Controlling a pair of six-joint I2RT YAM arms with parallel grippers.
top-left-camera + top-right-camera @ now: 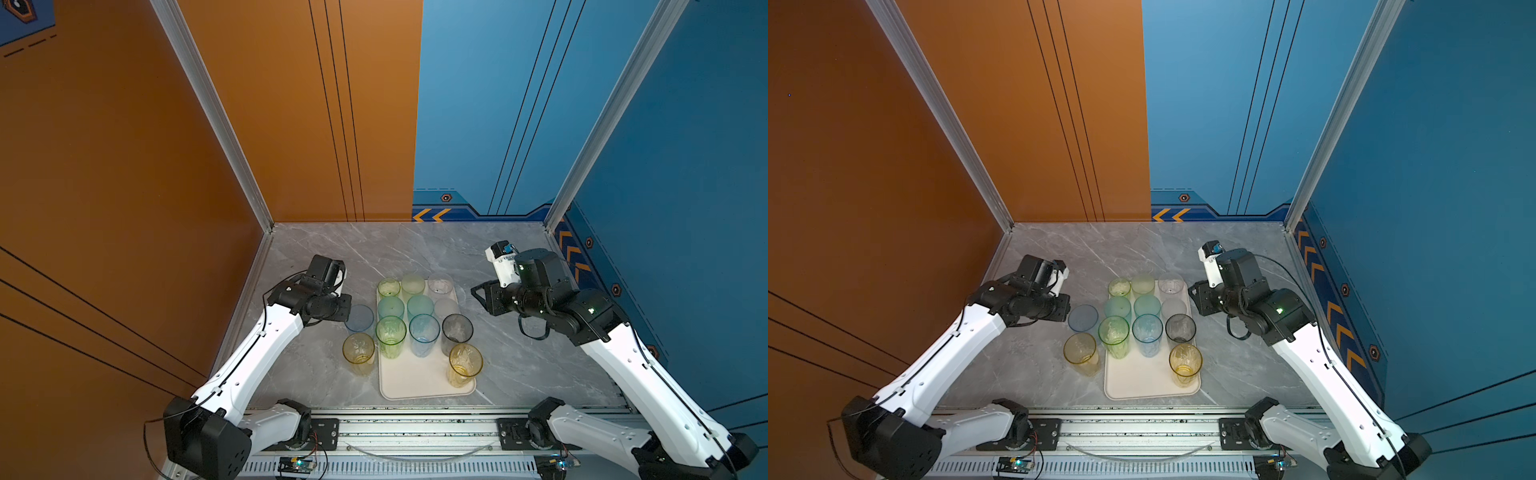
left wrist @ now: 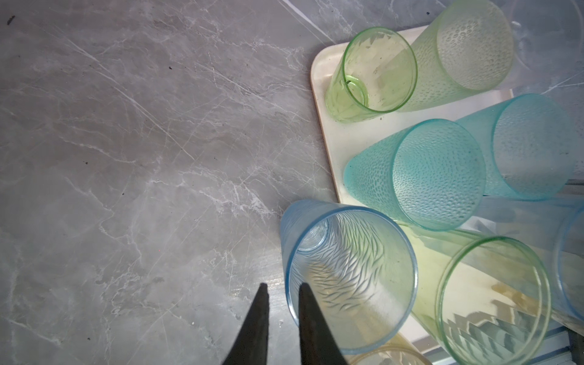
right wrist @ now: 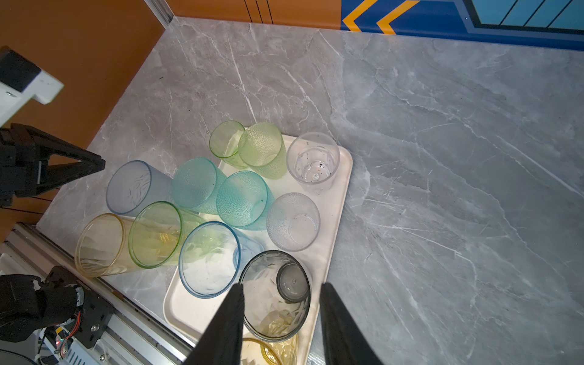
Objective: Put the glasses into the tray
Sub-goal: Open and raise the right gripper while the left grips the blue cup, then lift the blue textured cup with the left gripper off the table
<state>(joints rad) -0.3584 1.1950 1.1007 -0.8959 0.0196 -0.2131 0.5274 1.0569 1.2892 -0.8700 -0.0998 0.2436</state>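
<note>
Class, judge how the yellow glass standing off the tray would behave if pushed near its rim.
The yellow glass probably tips easily: it is tall and narrows toward its base. It seems light: thin-walled, translucent, empty.

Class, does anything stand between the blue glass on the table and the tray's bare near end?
Yes: the tall green glass at the tray's left edge stands on that line; the yellow glass on the table crowds its near side.

Even, fairly bright overhead light fills both top views, with faint soft shadows and wide-angle stretching toward the edges. In the left wrist view the tabletop point(image 2: 218, 275) shows a pale sheen and the nearest glass point(image 2: 354, 284) looks soft.
</note>
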